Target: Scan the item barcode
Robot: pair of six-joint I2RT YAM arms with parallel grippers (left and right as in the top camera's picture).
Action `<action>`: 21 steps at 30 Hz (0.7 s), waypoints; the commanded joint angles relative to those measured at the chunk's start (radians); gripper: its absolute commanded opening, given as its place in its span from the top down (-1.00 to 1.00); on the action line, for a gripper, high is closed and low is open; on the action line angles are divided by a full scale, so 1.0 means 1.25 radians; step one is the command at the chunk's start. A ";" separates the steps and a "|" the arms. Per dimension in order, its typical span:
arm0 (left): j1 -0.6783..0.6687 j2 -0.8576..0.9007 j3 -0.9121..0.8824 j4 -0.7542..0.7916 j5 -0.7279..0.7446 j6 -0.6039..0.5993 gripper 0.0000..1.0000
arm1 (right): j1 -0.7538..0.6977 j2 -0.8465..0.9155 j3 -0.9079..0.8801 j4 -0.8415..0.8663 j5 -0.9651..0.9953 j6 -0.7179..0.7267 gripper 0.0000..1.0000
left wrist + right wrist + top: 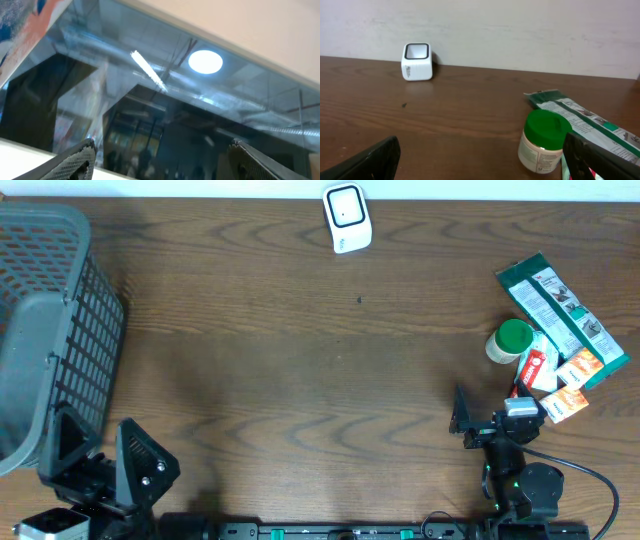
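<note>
Item pile at right edge of overhead frame: green-lidded jar (512,340) upright, lid up; green packet (560,310) flat beside it, long axis upper left to lower right. Just below pile: right gripper (490,418), jaws wide open, empty, pointing up-frame toward jar. Lower left, well apart: left gripper (105,462), also wide open, empty, beside basket (40,300). Right arm nearer — likely its pick. Scanner (346,218) top centre, window up.

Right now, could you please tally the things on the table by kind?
Basket: 1
Scanner: 1
Green-lidded jar: 1
Green packet: 1
Orange packs: 2
Red-and-white item: 1
Total: 7
</note>
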 commanded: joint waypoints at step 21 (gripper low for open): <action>-0.002 -0.008 -0.292 0.114 -0.020 0.011 -0.71 | -0.003 -0.005 -0.001 -0.004 0.007 0.010 -0.99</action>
